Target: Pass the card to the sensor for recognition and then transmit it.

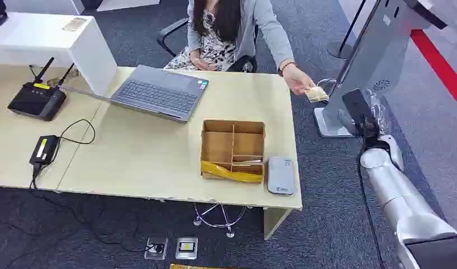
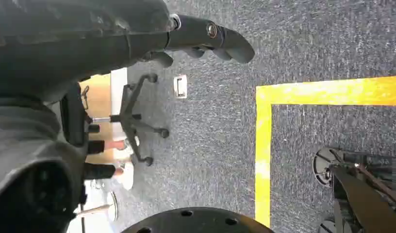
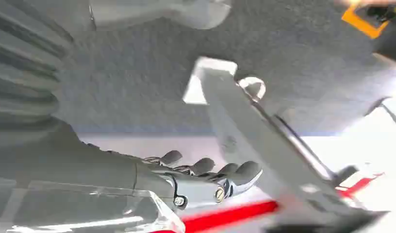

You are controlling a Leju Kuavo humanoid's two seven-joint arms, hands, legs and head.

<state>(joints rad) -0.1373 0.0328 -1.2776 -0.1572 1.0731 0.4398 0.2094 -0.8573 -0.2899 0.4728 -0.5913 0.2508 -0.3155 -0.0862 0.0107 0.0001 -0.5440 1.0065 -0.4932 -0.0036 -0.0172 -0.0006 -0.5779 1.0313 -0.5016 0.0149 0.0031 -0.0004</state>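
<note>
A: Head view, quick. A person's hand [image 1: 296, 78] holds the card [image 1: 316, 93] in the air just past the tabletop's far right corner, near the grey kiosk [image 1: 372, 61].
B: Right hand?
A: Right hand [image 1: 360, 115] is raised beside the kiosk base, off the table's right edge, apart from the card. The right wrist view shows what the head view hides: fingers [image 3: 206, 167] extended side by side, nothing in them, kiosk base behind.
B: Left?
A: Left hand [image 2: 201, 41] hangs over carpet and yellow floor tape [image 2: 283, 97], fingers extended, holding nothing.
B: Containers?
A: Cardboard box [image 1: 233, 147] with dividers near the front right edge, a yellow strip [image 1: 231, 171] across its front compartments. Card reader [image 1: 281, 175] just beside it.
</note>
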